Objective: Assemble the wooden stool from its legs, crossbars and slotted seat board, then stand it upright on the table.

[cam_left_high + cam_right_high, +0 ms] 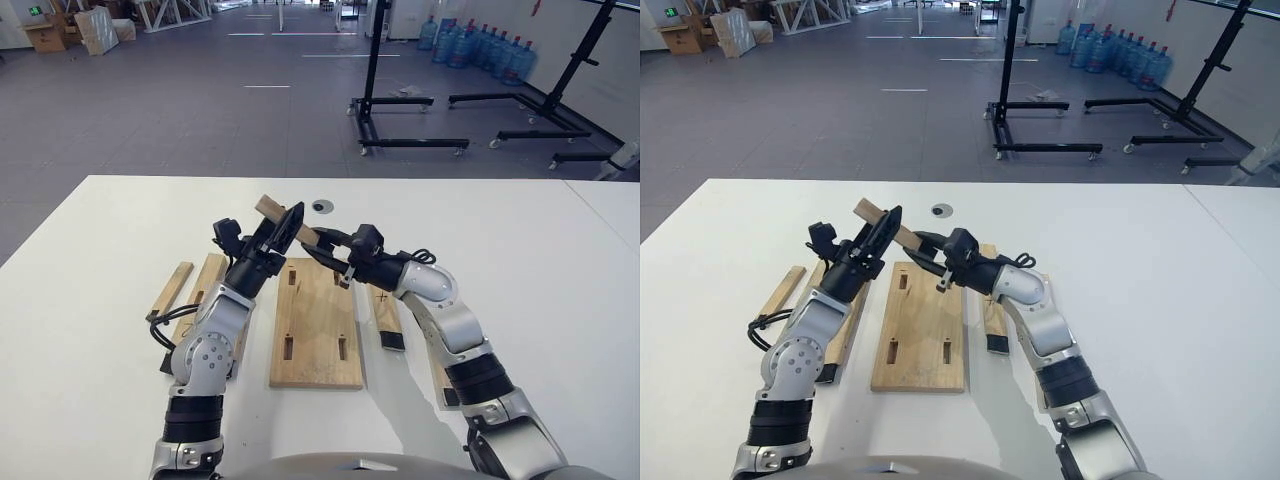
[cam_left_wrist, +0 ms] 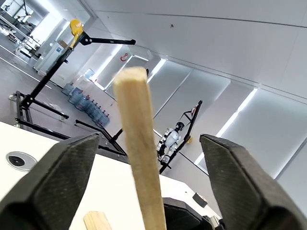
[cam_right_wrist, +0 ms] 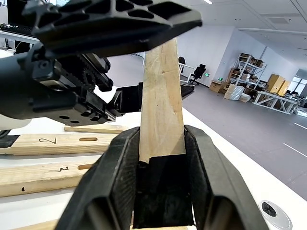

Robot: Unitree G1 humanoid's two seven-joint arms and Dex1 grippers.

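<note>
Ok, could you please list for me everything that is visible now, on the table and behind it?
table: 1, white, foreground
seat board: 1, pale wood, four slots, flat at table middle
stick: 1, pale wood, tilted in the air over the board's far end
short bar: 1, pale wood, far left of the board
left legs: at least 2, pale wood, left of the board, partly under the left arm
right legs: 2, pale wood with black ends, right of the board
grommet: 1, grey, far table middle
stands: several, black, floor behind
bottles: many, blue, far right
boxes: a few, brown, far left
left gripper: open around the stick
right gripper: shut on the stick
</note>
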